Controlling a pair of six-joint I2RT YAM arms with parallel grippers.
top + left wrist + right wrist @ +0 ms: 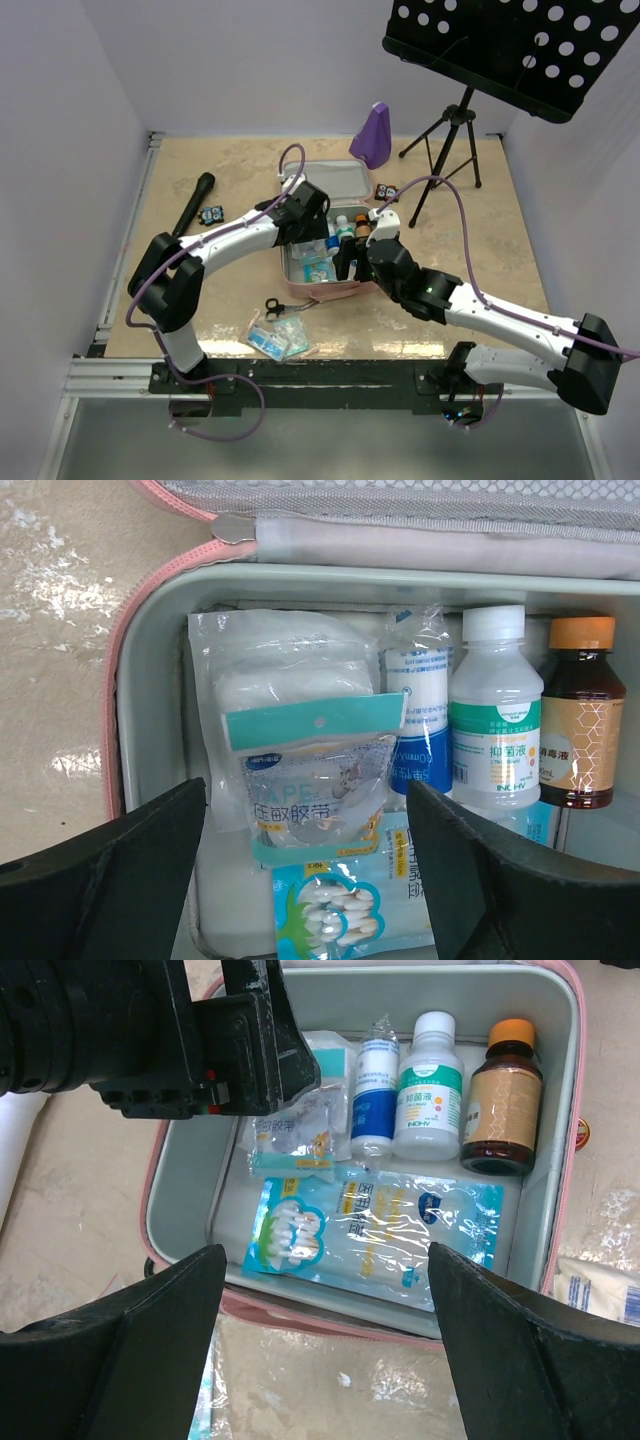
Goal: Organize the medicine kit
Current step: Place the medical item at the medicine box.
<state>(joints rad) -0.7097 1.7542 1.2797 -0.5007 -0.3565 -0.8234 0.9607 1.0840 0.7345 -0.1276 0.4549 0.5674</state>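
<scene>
The medicine kit (345,292) lies open mid-table, a pink case with its lid (338,178) folded back. Inside its grey tray (150,710) are a tape packet (300,770), a cotton swab packet (335,915), a blue-labelled roll (415,710), a white bottle (495,720) and a brown bottle (580,720). My left gripper (310,880) hangs open over the tray's left side, fingers either side of the two packets, gripping nothing. At the case's near edge my right gripper (325,1350) is open and holds nothing; the left gripper (200,1040) shows above the tray in its view.
Scissors (274,305) and loose packets (280,338) lie in front of the case. A black handle (192,205) and a small item (211,215) are at left. Behind stand a purple metronome-shaped object (372,135) and a music stand (520,50) on a tripod (450,140).
</scene>
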